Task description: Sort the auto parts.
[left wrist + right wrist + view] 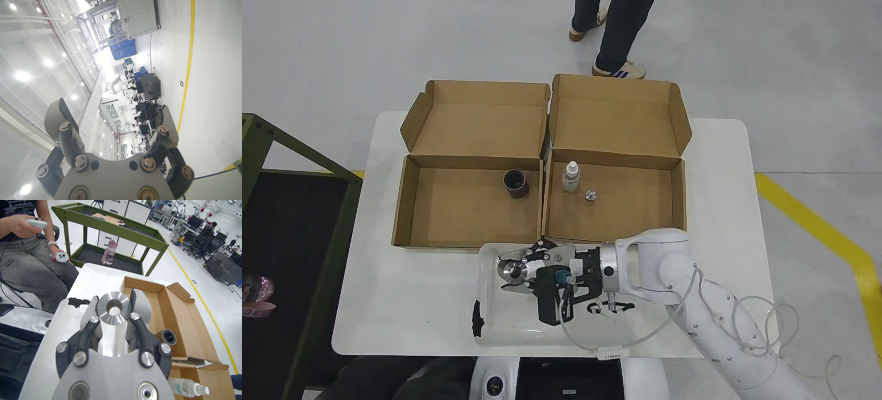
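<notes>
My right gripper (114, 295) is shut on a silver metal disc (114, 310) with a centre hole, held well above the white tray (62, 321). From above, the right gripper (514, 274) and the disc (508, 268) sit over the tray's (504, 330) back left part. The left cardboard box (442, 210) holds a black cylindrical part (515, 182), also seen as a black cylinder (168, 336). In the right box (642, 215) lie a white spray bottle (570, 177) and a small metal part (591, 194). My left gripper (113, 106) is open, with nothing between its fingers, and faces the room.
A black scrap (479, 320) lies at the tray's front left corner and small dark parts (599, 308) lie under the right arm. A green cart (282, 250) stands left of the table, with a pink bottle (109, 253) on it. Both box lids stand up at the back.
</notes>
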You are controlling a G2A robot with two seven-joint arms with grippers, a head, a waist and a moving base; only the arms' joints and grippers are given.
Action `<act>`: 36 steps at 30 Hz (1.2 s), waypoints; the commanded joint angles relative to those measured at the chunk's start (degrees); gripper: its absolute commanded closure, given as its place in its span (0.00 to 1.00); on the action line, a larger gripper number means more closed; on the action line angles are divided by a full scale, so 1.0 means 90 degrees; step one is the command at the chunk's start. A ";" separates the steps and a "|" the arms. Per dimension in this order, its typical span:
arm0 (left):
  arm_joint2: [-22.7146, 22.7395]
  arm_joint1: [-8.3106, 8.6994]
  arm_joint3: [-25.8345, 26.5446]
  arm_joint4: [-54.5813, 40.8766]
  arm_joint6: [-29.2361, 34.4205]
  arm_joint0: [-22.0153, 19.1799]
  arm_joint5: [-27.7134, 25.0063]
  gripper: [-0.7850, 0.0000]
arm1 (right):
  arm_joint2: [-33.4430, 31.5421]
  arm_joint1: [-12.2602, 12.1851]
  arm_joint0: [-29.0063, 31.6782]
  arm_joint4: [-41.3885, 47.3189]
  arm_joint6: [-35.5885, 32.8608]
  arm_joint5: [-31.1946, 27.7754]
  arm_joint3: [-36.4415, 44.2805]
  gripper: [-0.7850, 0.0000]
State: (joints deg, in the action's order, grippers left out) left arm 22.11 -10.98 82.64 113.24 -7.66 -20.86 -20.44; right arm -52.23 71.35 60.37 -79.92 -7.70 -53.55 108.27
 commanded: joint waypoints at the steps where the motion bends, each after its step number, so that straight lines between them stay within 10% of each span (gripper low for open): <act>1: 0.0000 0.0000 0.0000 0.0000 0.0000 0.0000 0.0000 0.00 | 0.0005 0.0005 -0.0061 0.0035 0.0009 0.0028 -0.0025 1.00; 36: 0.0000 0.0000 0.0000 0.0000 0.0000 0.0000 0.0000 0.00 | 0.1181 0.0510 -0.1619 0.0543 -0.0843 0.1239 -0.1724 1.00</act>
State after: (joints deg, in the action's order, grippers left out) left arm 22.11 -10.98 82.64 113.24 -7.66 -20.86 -20.44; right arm -42.02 75.70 46.48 -75.31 -14.84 -42.64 93.78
